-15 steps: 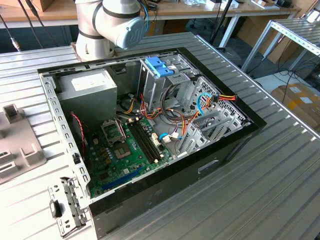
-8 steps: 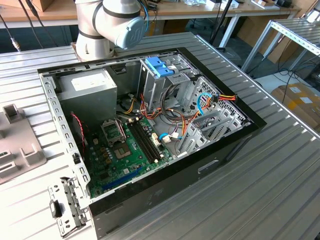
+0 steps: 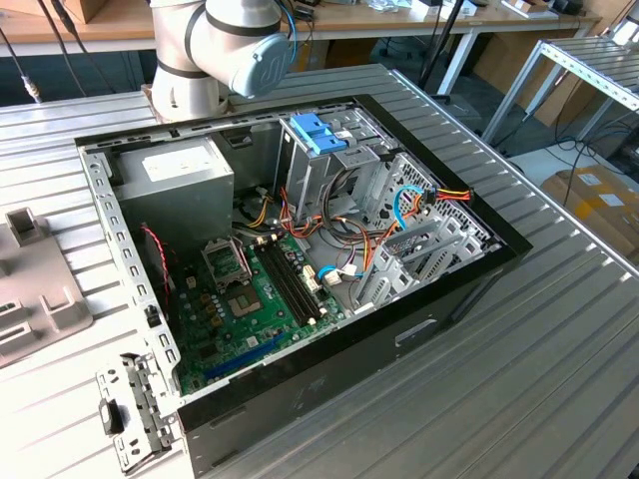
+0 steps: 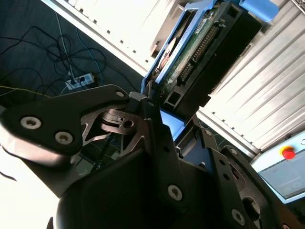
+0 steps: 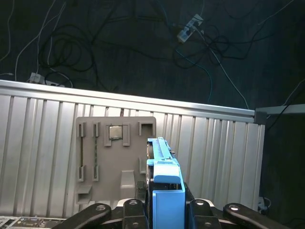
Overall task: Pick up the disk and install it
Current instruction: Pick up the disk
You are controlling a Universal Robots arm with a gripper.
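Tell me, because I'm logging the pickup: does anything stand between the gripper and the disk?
Nothing visible does. In the first wrist view the gripper is shut on the disk, clamping it by its blue side rails, so no gap is left between them.

Blue-railed disk [image 4: 198, 50], green underside exposed, clamped in pincer [image 5: 167, 206]

1 disk [image 5: 167, 205], 1 PC case [image 3: 419, 334], 1 PSU [image 3: 175, 175], 1 grey tray [image 5: 114, 164].
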